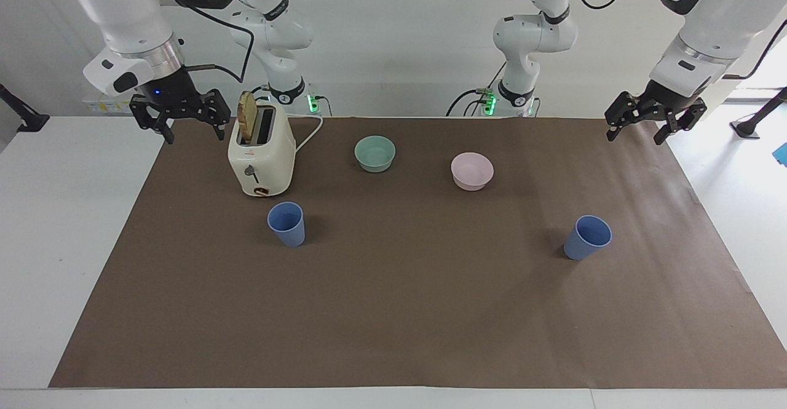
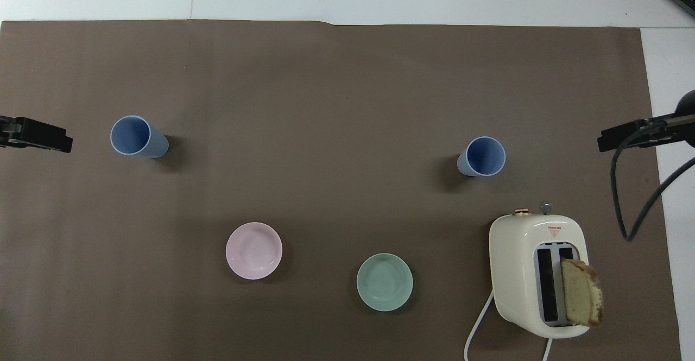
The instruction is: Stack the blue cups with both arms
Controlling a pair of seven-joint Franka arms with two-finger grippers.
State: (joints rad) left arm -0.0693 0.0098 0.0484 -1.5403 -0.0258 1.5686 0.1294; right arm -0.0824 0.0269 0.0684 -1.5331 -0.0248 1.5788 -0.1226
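Both grippers hang released and empty: the right gripper point(image 1: 192, 127) beside the toaster point(image 1: 261, 157), one blue cup point(image 1: 286, 224) below; the left gripper point(image 1: 636, 131) well apart from the other blue cup point(image 1: 587, 237).

Bright, even, diffuse light fills both views. In the facing view each blue cup point(image 1: 286, 224) casts a soft, short shadow toward three o'clock or nine o'clock; overhead, the cups point(image 2: 138, 137) lean outward from lens perspective. The brown mat point(image 1: 393, 310) is matte, without glare. The white worktop point(image 1: 43, 243) looks washed out, brightest around three o'clock. Focus is sharp throughout.
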